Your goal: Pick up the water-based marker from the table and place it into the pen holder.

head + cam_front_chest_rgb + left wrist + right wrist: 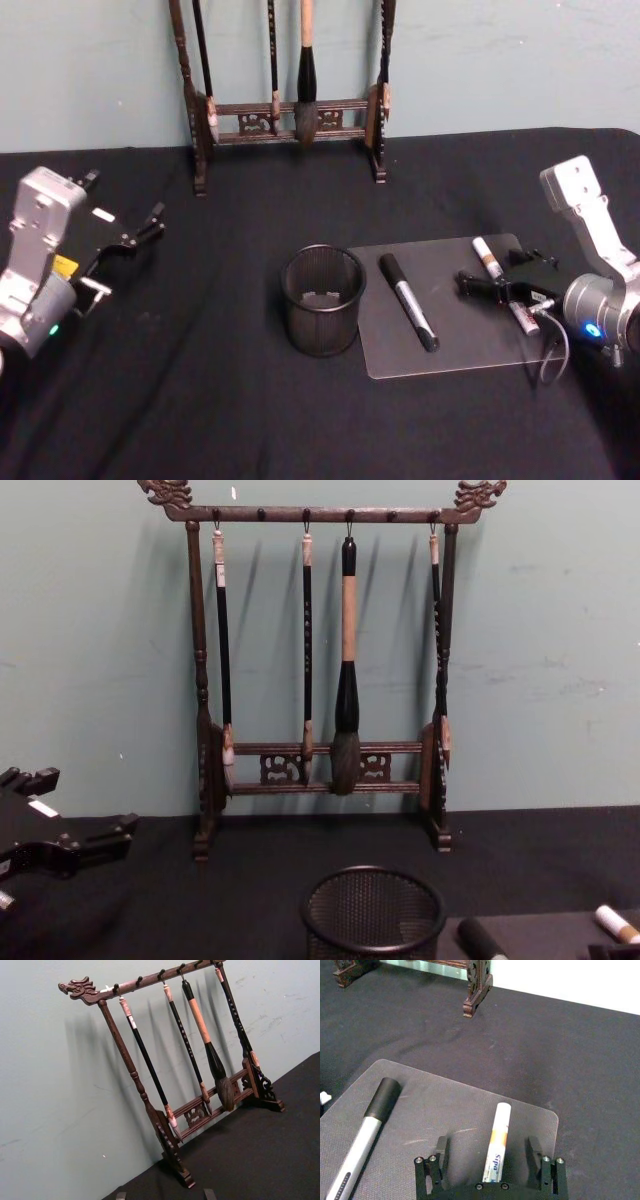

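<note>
Right claw [488, 1147] low and spread, left claw [128, 252] spread, aside

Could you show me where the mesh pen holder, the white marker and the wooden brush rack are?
Pen holder [322, 325]: head view, front of its mesh wall.
White marker [496, 1142]: right wrist view, middle of its barrel.
Brush rack [390, 514]: chest view, its top bar.

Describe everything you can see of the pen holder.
The pen holder is a round black wire-mesh cup with a solid rim, standing upright on the black tablecloth in front of the brush rack. It looks empty. The translucent mat lies close by on the robot's right; whether they touch is unclear. Nothing else touches it.
</note>
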Available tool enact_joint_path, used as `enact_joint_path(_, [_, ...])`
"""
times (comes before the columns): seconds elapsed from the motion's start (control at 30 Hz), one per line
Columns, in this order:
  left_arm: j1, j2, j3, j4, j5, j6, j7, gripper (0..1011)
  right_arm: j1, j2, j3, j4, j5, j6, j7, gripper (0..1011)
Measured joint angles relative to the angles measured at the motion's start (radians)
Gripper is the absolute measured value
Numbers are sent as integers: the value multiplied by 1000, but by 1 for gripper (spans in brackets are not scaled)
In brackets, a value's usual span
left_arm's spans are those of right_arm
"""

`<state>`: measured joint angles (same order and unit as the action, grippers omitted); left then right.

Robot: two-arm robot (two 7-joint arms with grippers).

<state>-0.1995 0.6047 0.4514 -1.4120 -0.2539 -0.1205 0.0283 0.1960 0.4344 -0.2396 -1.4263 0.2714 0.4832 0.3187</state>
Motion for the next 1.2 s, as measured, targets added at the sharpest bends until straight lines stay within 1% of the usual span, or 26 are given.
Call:
enact_joint_path(0.6, [0, 0, 0, 0, 0, 0, 0, 1001, -3, -1, 0, 2, -6, -5, -1, 998])
enact_joint_path(0.7, [0, 0, 0, 0, 0, 0, 0, 1001, -3, -1, 0, 2, -6, -5, -1, 943])
enact_joint_path(0.77, [0, 0, 0, 0, 0, 0, 0, 1001, -3, -1, 0, 2, -6, -5, -1, 883])
enact_joint_path(0.8, [0, 0, 0, 0, 0, 0, 0, 1001, -3, -1, 0, 2, -5, -5, -1, 883])
enact_joint_path(0.93, [0, 0, 0, 0, 0, 0, 0, 1001, -3, -1, 0, 2, -5, -4, -1, 763])
enact_joint_path(0.97, [0, 0, 0, 0, 0, 0, 0, 1001, -3, -1, 0, 2, -4, -4, -1, 706])
enact_joint_path(1.03, [0, 0, 0, 0, 0, 0, 0, 1001, -3, -1, 0, 2, -4, -4, -1, 687])
enact_joint_path(1.17, [0, 0, 0, 0, 0, 0, 0, 1001, -3, -1, 0, 2, -4, -4, -1, 534])
enact_joint_path(1.2, [0, 0, 0, 0, 0, 0, 0, 1001, -3, -1, 0, 2, -4, -4, -1, 534])
